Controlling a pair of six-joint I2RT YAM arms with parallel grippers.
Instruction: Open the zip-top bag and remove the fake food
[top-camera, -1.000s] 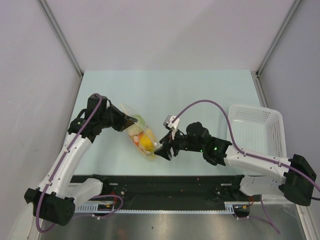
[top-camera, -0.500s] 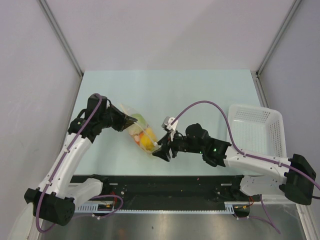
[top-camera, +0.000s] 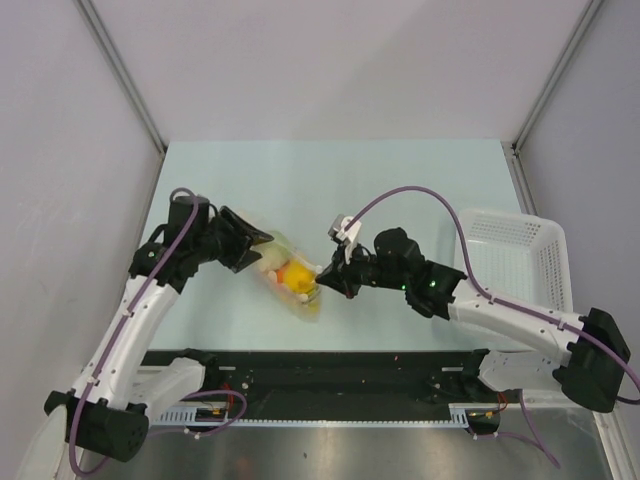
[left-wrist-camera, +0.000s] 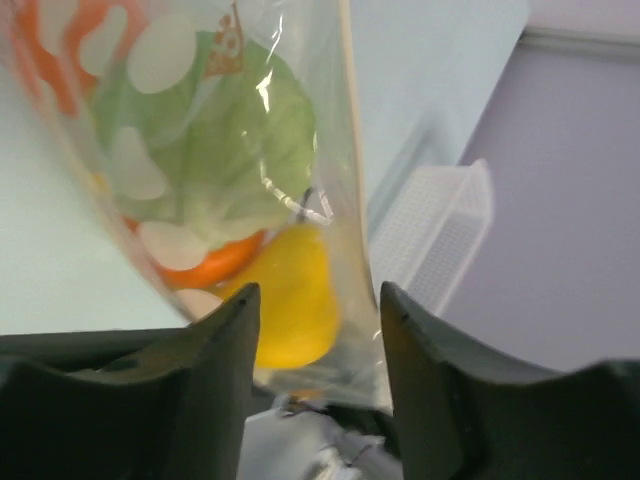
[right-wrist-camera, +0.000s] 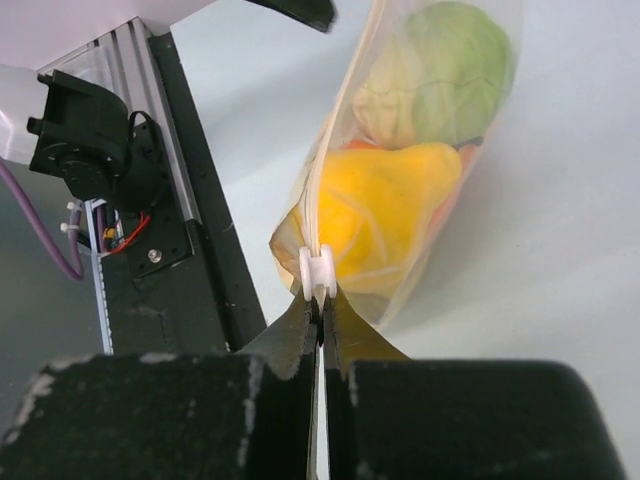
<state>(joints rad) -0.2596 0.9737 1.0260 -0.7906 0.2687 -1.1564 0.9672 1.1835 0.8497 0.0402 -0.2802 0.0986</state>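
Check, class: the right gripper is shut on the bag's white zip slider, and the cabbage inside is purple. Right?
Wrong colour: the cabbage is pale green, per the right wrist view. The right gripper is shut on the zip-top bag's slider.

Clear, glossy, creased plastic zip-top bag (right-wrist-camera: 420, 180)

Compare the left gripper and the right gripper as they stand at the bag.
The left gripper has its jaws apart, while the right gripper is pinched shut. The right gripper clamps the zip edge of the bag right by the white slider; the left gripper only straddles the bag's opposite end, with no clamp visible. From above, the left gripper reaches in from the left, the right gripper from the right. Both are black, two-fingered and at the same bag.
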